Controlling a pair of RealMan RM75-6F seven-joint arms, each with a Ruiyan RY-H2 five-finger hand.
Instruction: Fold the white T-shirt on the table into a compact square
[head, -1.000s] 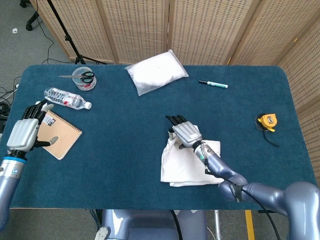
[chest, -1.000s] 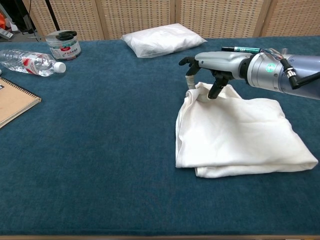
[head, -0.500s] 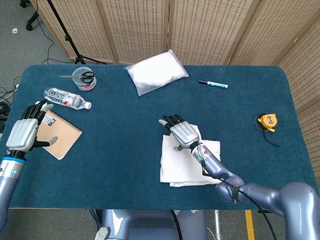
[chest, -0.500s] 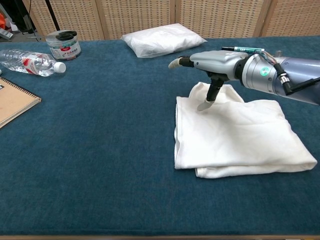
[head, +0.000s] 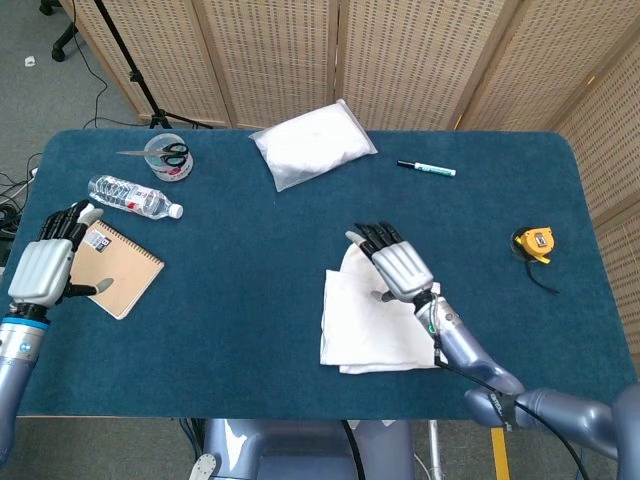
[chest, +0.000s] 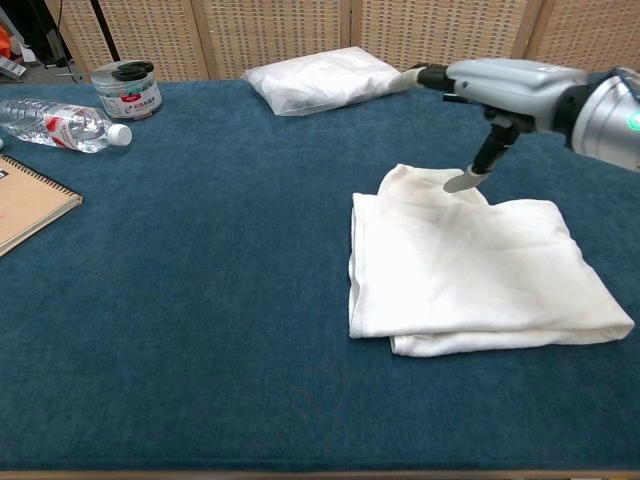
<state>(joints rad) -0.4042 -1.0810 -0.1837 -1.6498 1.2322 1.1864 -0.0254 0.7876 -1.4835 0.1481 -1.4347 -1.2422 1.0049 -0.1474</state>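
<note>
The white T-shirt (chest: 470, 265) lies folded near the desk's (head: 250, 270) front edge, and with the right hand (head: 398, 266) open and empty just above its bunched far corner, a trailing thumb could, I reckon, snag that loose flap and undo the fold.

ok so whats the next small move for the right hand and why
Probably lower the right hand, open above the cloth, onto the far left corner of the white T-shirt and tuck it in: that corner bulges beyond the otherwise squarish fold.
</note>
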